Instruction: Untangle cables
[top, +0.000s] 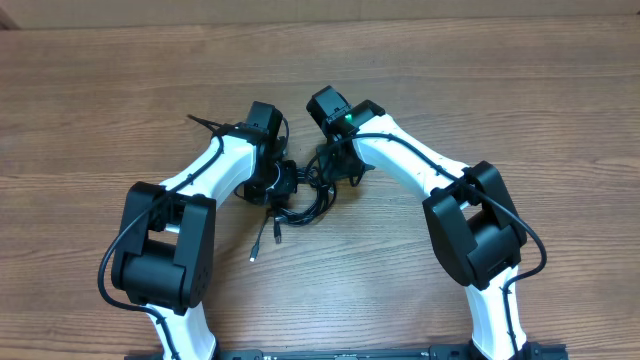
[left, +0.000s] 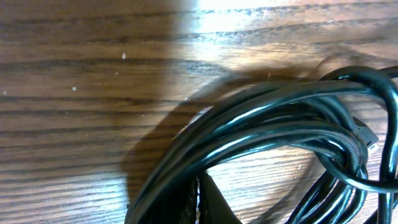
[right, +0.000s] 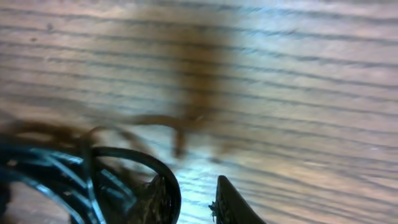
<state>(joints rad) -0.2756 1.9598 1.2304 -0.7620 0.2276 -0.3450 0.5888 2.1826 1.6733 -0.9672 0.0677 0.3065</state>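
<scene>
The bundled cables (left: 261, 118) press against my closed left pincer (left: 203, 190), so my slightly open right pincer (right: 194, 190) should next pinch one loop (right: 134, 151) and pull.

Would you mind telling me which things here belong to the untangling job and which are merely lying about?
Belonging to the job: cables, bundled between the arms; their loose plug end; left fingers; right fingers.
Merely there: wooden table; the arms' own thick wires.
</scene>
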